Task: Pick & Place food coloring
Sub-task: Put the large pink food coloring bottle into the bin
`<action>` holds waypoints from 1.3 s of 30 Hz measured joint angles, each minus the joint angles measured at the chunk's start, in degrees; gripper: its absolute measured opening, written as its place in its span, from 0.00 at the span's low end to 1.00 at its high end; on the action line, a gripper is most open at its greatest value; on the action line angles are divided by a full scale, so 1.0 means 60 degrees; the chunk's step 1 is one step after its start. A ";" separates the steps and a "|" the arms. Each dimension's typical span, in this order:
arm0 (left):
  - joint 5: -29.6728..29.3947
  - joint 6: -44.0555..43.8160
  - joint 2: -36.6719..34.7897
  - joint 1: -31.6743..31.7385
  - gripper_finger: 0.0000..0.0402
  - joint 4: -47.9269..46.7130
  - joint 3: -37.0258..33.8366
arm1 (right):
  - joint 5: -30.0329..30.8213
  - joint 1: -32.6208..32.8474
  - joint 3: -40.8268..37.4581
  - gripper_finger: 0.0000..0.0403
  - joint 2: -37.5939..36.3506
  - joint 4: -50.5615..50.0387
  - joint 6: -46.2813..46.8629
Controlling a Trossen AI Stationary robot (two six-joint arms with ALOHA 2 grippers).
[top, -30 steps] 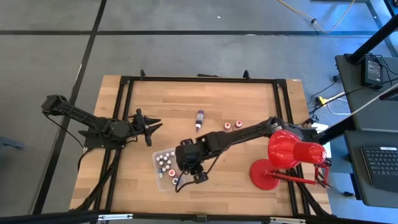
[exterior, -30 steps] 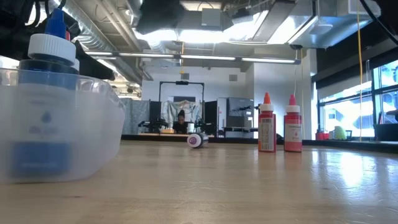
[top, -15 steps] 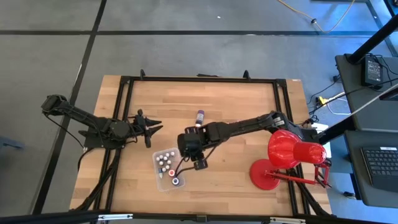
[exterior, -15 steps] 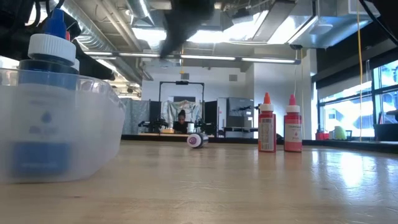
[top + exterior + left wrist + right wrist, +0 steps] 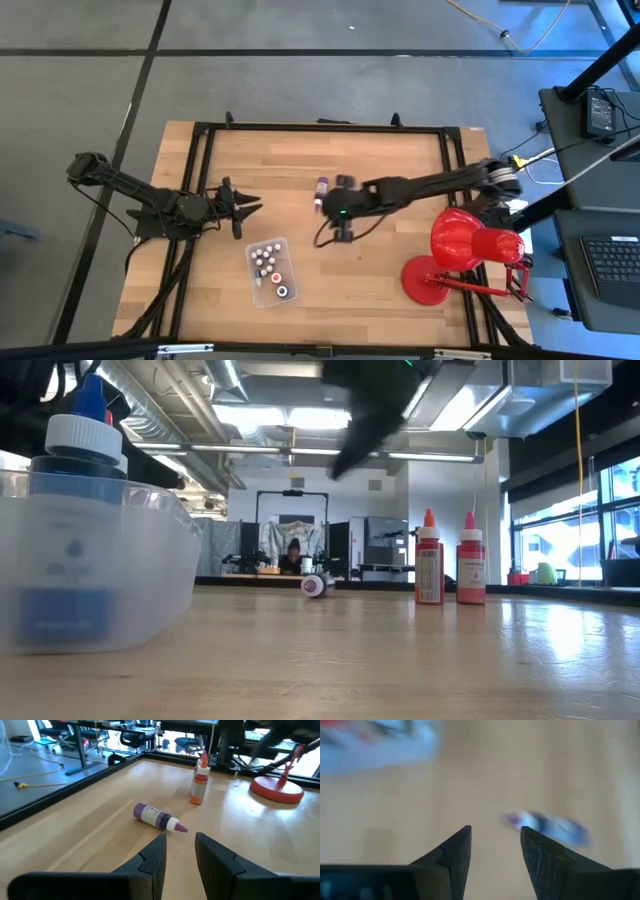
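Right gripper (image 5: 492, 851), fingers parted and empty, hovers mid-table beside purple bottle (image 5: 321, 187) lying on its side. Left gripper (image 5: 177, 851), parted, waits near left edge. Clear tray (image 5: 287, 270) holds several bottles; two red bottles (image 5: 429, 560) stand beyond.

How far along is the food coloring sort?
Done: several small bottles sit in the clear tray. In hand: nothing; the right claw is open and empty beside the lying purple bottle. Left: that bottle and two red bottles standing upright. The left claw waits, open.
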 joint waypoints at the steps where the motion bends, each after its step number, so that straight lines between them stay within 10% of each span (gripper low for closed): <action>1: -0.0069 0.0000 -0.0002 0.0000 0.25 0.0000 0.0000 | 0.0493 -0.0012 -0.0557 0.43 -0.0368 0.0145 0.0179; 14: -0.0647 0.0004 -0.0003 0.0000 0.24 0.0001 0.0000 | 0.1199 -0.0614 -0.4531 0.43 -0.4056 0.1659 0.2130; 24: -0.1059 0.0004 -0.0003 0.0000 0.25 0.0004 0.0000 | 0.1004 -0.0742 -0.4862 0.45 -0.4217 0.1471 0.2932; 39: -0.1222 0.0004 0.0000 0.0000 0.25 0.0004 0.0000 | 0.1318 -0.1186 -0.4858 0.73 -0.4261 -0.0424 0.3752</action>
